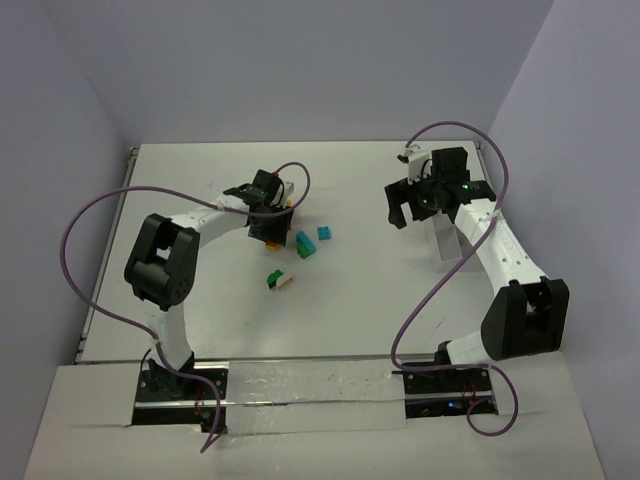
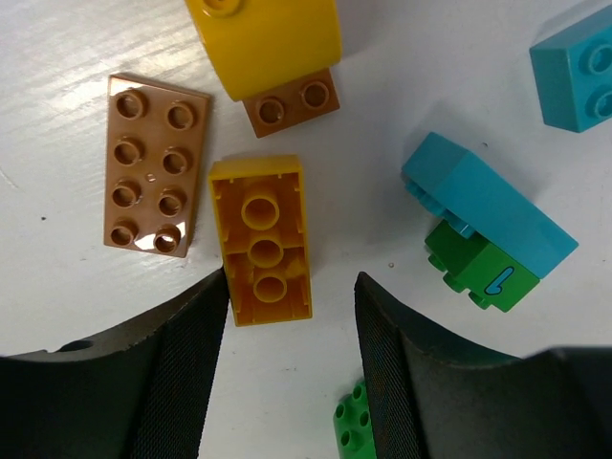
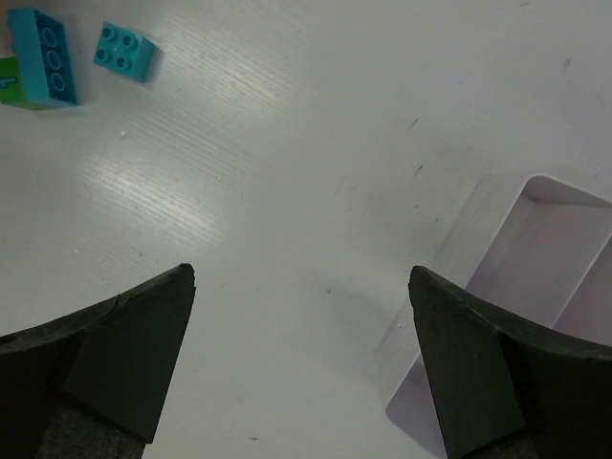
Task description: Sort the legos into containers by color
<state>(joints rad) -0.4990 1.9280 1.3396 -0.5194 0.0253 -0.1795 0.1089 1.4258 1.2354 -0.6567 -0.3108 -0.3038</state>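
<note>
Left claw (image 2: pixel 292 292), spread apart astride the upturned yellow brick (image 2: pixel 260 239) on the worktop (image 2: pixel 382 96), should centre and drop before closing, avoiding the brown plate (image 2: pixel 156 164) beside it

White tabletop (image 1: pixel 350 320), faint dark specks. Pale grey walls (image 1: pixel 300 60) at far, left and right edges. Shiny strip (image 1: pixel 310 385) along near edge.
</note>
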